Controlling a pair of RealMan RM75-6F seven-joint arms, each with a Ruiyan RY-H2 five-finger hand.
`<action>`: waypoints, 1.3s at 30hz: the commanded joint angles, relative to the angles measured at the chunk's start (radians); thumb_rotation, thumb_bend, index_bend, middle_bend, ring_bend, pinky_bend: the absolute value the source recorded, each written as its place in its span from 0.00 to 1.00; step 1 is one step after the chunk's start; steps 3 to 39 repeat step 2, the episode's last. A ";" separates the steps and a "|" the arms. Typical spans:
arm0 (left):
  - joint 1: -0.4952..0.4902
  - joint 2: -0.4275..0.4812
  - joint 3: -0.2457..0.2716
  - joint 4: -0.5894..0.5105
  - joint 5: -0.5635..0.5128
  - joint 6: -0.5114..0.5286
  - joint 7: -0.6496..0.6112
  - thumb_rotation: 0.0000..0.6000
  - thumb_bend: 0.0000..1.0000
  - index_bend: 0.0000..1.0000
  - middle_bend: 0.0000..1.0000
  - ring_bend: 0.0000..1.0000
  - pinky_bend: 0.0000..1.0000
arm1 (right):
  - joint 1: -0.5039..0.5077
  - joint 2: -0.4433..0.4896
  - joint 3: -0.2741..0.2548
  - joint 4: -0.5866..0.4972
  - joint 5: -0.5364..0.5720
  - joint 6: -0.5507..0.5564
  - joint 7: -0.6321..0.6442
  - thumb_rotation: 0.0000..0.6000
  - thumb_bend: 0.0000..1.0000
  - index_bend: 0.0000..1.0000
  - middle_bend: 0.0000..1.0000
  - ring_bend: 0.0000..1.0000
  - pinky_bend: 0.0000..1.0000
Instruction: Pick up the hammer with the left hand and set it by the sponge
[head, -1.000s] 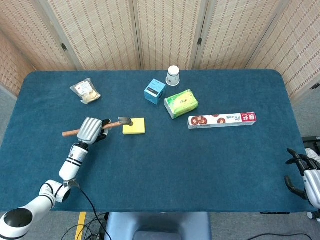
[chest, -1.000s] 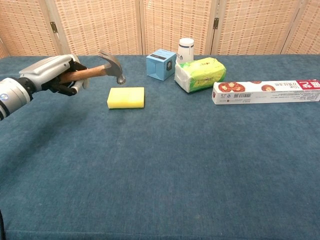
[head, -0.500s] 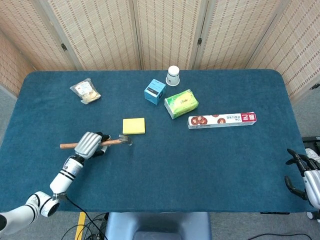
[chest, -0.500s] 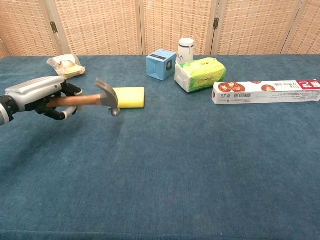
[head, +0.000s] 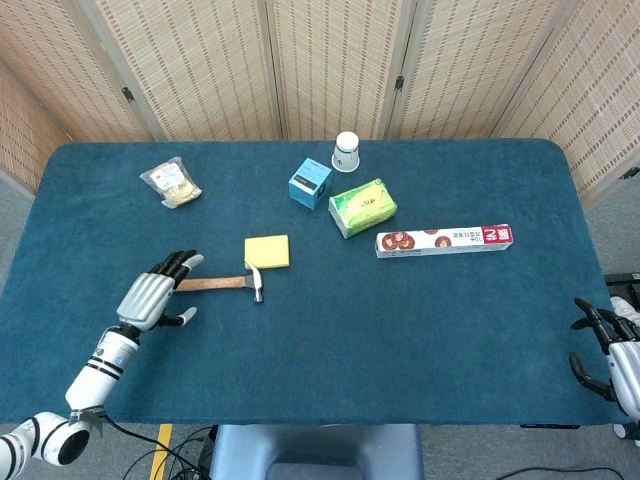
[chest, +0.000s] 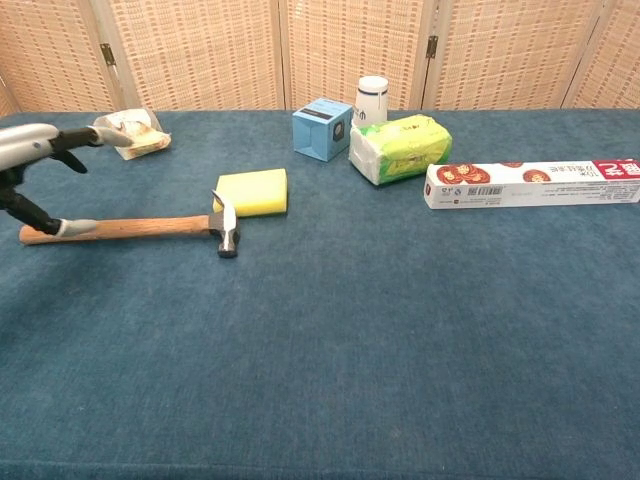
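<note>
The hammer (head: 215, 283) lies flat on the blue table, wooden handle pointing left and metal head (chest: 227, 224) touching the near-left corner of the yellow sponge (head: 267, 251). In the chest view the sponge (chest: 252, 192) sits just behind the hammer head. My left hand (head: 155, 297) hovers over the handle's left end with fingers spread and nothing held; the chest view shows the left hand (chest: 35, 165) at the frame's left edge, one fingertip by the handle end. My right hand (head: 608, 352) hangs off the table's near right corner, holding nothing.
A snack bag (head: 172, 183) lies at the back left. Behind the sponge stand a blue box (head: 310, 183), a white cup (head: 346, 152) and a green pack (head: 363, 207). A long wrap box (head: 444, 240) lies to the right.
The left hand lowered the hammer onto the table by the sponge, let go of it and drew back left with fingers spread. The right hand stayed still.
</note>
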 joint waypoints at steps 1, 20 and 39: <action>0.081 0.071 0.004 -0.085 -0.040 0.090 0.073 1.00 0.33 0.01 0.07 0.00 0.22 | 0.002 0.000 0.000 -0.001 -0.004 -0.001 -0.001 1.00 0.35 0.10 0.38 0.21 0.24; 0.101 0.085 0.007 -0.104 -0.050 0.114 0.095 1.00 0.33 0.02 0.07 0.00 0.22 | 0.003 0.000 -0.001 -0.001 -0.006 -0.001 -0.001 1.00 0.35 0.10 0.38 0.21 0.24; 0.101 0.085 0.007 -0.104 -0.050 0.114 0.095 1.00 0.33 0.02 0.07 0.00 0.22 | 0.003 0.000 -0.001 -0.001 -0.006 -0.001 -0.001 1.00 0.35 0.10 0.38 0.21 0.24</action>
